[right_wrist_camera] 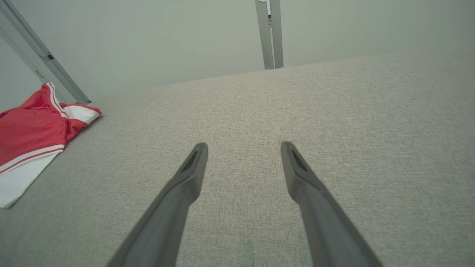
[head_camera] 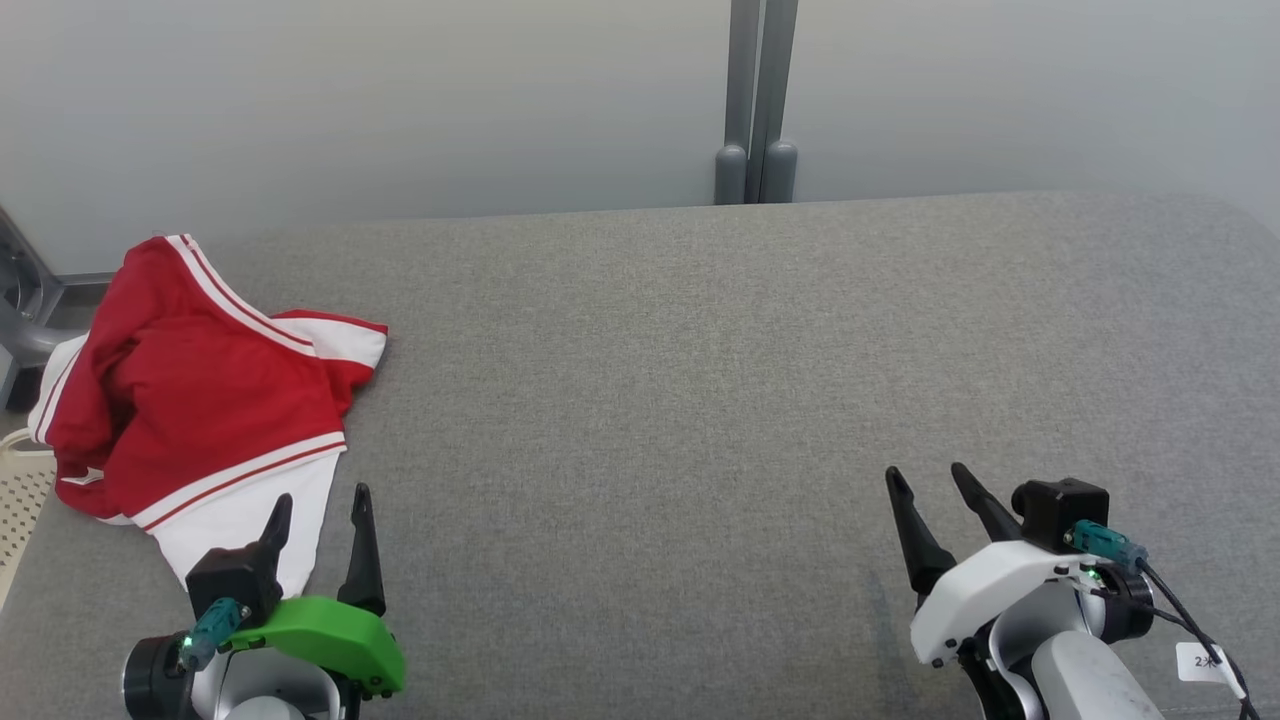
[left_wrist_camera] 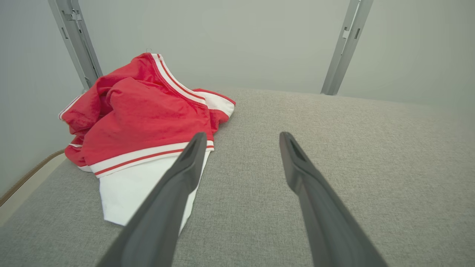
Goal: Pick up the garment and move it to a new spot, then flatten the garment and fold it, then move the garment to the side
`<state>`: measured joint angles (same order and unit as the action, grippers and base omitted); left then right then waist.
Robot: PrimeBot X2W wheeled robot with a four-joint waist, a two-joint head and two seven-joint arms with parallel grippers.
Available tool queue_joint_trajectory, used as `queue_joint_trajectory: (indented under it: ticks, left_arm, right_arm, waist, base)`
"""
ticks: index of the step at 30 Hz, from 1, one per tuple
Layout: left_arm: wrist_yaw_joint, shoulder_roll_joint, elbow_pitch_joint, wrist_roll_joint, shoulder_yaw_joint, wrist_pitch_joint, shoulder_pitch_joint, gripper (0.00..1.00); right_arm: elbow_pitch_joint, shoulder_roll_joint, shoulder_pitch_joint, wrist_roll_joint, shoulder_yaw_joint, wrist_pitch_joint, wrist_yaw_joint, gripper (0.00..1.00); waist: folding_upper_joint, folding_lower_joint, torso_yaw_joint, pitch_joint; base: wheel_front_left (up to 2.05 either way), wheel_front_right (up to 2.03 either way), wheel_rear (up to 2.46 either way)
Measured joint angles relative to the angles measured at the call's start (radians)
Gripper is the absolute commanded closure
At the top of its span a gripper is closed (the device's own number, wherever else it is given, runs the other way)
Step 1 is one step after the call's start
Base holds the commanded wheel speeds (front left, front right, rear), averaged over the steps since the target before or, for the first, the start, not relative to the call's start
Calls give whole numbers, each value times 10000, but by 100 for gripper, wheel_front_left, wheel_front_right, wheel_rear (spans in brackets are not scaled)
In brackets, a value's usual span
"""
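Left gripper (head_camera: 320, 510) and right gripper (head_camera: 935, 485) both gape, fingers pointing forward.

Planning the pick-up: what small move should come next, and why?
Probably ease the left gripper forward-left onto the garment: it lies crumpled right ahead of that gripper's open jaws, while the right gripper stands open, far away.

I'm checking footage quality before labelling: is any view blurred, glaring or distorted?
Head view: soft, even light, no glare, red-and-white garment sharp. Left wrist view: wide-angle lens splays the metal posts; the left gripper looks slightly soft close up. Right wrist view: same stretch, gray cushion weave crisp, no hard shadows.
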<state>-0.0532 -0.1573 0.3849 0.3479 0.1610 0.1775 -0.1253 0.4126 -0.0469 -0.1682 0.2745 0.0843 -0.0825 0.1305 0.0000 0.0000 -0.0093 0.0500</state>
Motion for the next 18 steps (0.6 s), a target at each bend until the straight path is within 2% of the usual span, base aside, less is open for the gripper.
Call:
queue_joint_trajectory:
  ticks: [18]
  left_arm:
    - [-169, -113, -46, -627, 288, 146, 117, 0]
  right_arm:
    - [151, -12, -16, -756, 322, -219, 0, 0]
  waist:
    - [0, 0, 3, 136]
  base:
    - [0, 0, 0]
